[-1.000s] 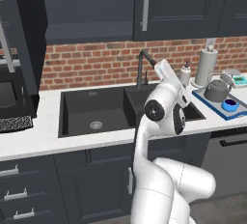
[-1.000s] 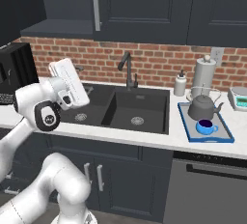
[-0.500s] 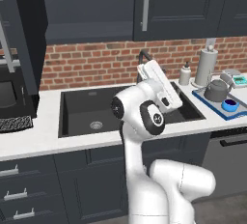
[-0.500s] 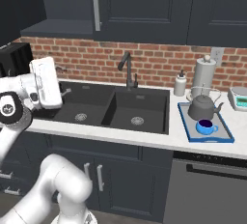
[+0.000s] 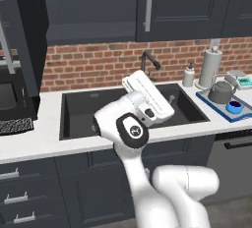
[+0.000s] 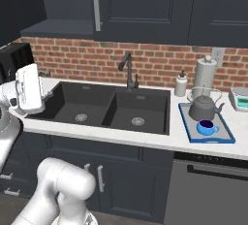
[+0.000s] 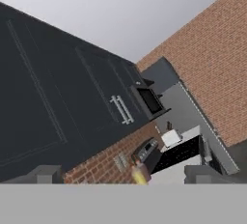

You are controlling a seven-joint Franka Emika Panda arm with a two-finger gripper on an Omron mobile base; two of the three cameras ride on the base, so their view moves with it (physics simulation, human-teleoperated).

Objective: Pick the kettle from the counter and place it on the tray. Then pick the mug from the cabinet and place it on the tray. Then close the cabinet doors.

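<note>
The dark-grey kettle [image 5: 220, 92] [image 6: 203, 106] stands on the blue-rimmed tray [image 5: 214, 105] [image 6: 186, 122] at the right end of the white counter [image 5: 49, 136]. Beside it on the tray sits the blue mug [image 5: 235, 107] [image 6: 207, 127]. My gripper [image 7: 124, 175] is open and empty, well left of the tray. Its white hand [image 5: 147, 97] [image 6: 28, 89] hangs over the sink's left side, tilted up toward the wall cabinet [image 5: 88, 11] [image 6: 63, 6]. The cabinet's left door [image 5: 27, 30] stands swung open. The right door [image 5: 162, 6] [image 6: 140, 3] with its silver bar handle looks shut.
A black double sink [image 6: 104, 107] with a dark faucet [image 6: 128, 69] fills the middle of the counter. A soap bottle [image 6: 180, 84], a paper-towel roll [image 6: 204, 76] and a small white scale [image 6: 240, 98] stand near the tray. A black appliance [image 5: 12, 99] sits at the left.
The arm has swung left, carrying the hand from over the sink's right half toward its left side, away from the tray. Kettle, mug and doors have not moved.
</note>
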